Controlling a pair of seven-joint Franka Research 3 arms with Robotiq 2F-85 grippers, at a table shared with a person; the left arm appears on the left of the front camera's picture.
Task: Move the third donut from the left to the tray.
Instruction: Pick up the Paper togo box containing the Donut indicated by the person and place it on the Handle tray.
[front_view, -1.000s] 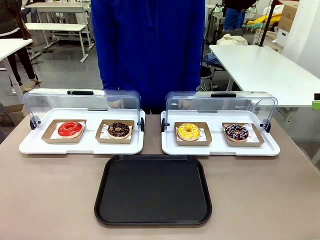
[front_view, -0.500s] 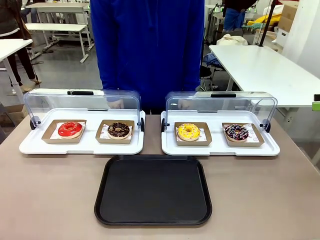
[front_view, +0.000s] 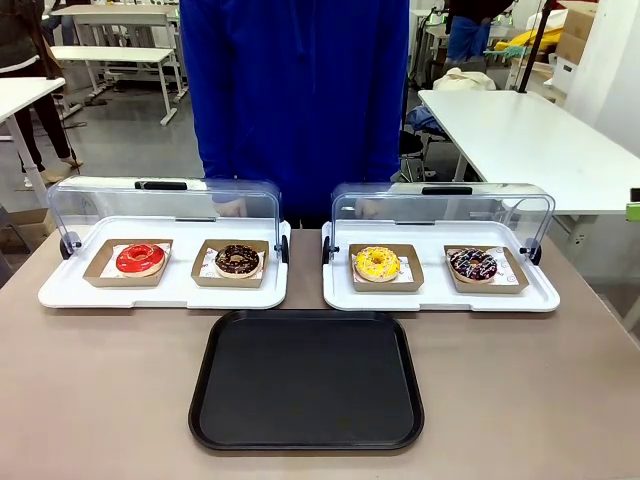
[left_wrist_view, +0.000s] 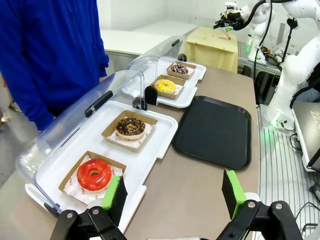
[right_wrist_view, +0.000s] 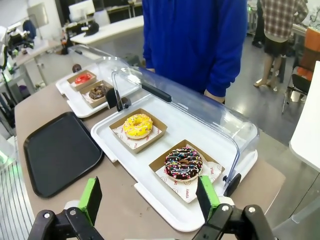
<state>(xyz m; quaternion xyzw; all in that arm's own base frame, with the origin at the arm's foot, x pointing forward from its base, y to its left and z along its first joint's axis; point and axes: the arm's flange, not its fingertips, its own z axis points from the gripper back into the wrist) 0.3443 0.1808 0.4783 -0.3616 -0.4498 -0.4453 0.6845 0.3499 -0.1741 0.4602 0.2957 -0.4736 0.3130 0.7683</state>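
The third donut (front_view: 377, 263) has yellow icing and sits in a brown cardboard holder on the right white display tray (front_view: 440, 297), whose clear lid is raised. It shows too in the left wrist view (left_wrist_view: 165, 86) and the right wrist view (right_wrist_view: 137, 125). The black tray (front_view: 306, 380) lies flat on the table in front of both display trays, with nothing on it. My left gripper (left_wrist_view: 173, 192) hangs open above the table's left end, near the red donut (left_wrist_view: 94, 174). My right gripper (right_wrist_view: 148, 196) hangs open over the table's right end, near a dark sprinkled donut (right_wrist_view: 182, 163).
The left white display tray (front_view: 165, 290) holds the red donut (front_view: 140, 258) and a chocolate donut (front_view: 237, 260), lid raised. A person in a blue top (front_view: 295, 100) stands at the far edge behind both trays. Brown tabletop (front_view: 100, 400) lies bare beside the black tray.
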